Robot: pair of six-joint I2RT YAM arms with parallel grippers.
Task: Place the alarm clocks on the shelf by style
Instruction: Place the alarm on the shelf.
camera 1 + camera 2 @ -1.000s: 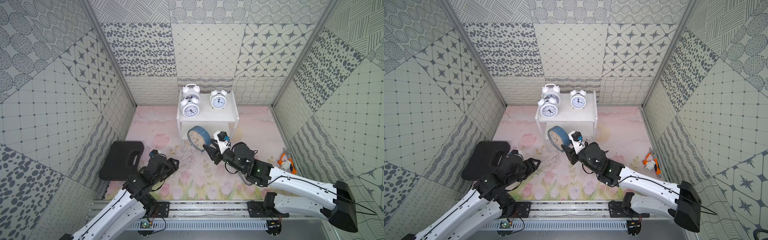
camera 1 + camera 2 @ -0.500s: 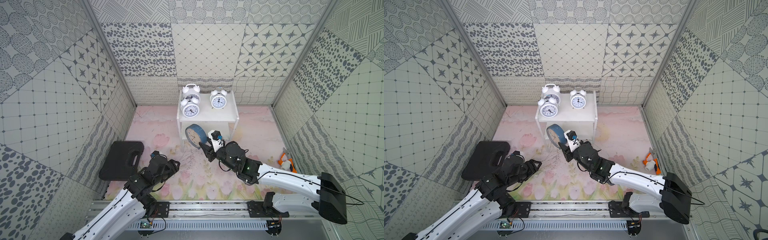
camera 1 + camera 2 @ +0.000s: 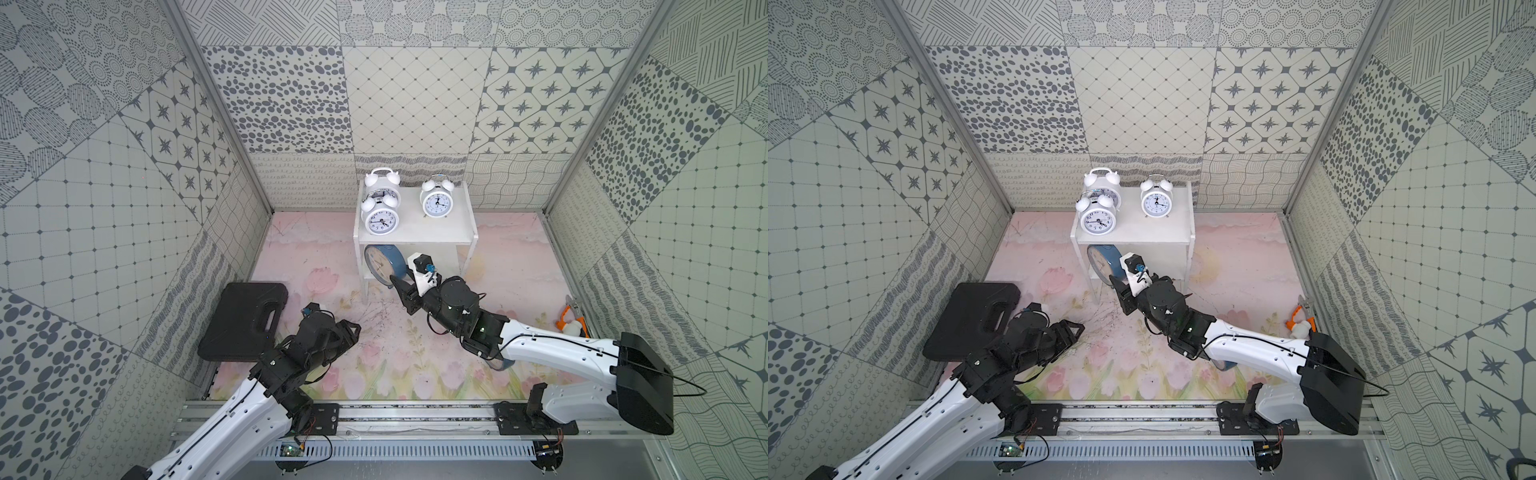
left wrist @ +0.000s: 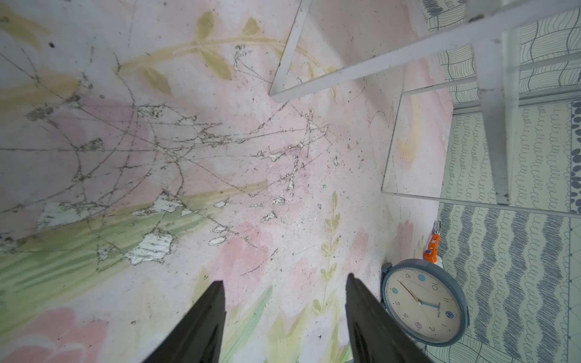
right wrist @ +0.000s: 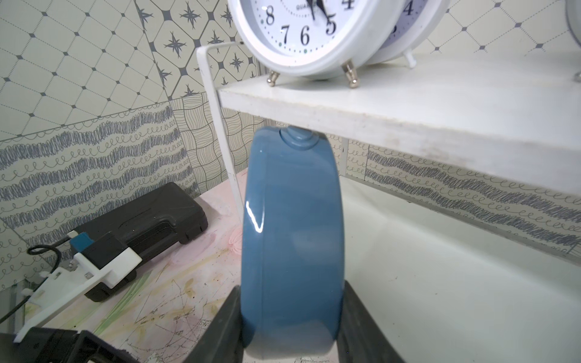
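Blue-cased, the clock (image 5: 289, 220) stands upright at the left front of the shelf (image 3: 415, 240), pinched face-and-back by the right tool (image 5: 292, 290), its knob (image 5: 297, 138) just under the upper board (image 5: 377, 119). Best to slide it in low and level, far onto the lower board (image 5: 440, 251), leaving room beside it for the second blue clock (image 4: 424, 301). The left tool (image 4: 285, 279) hovers spread, empty, over the counter (image 4: 188, 157).

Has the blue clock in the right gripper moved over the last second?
Yes. The blue clock has moved toward the shelf; its top now sits under the upper board's front edge.
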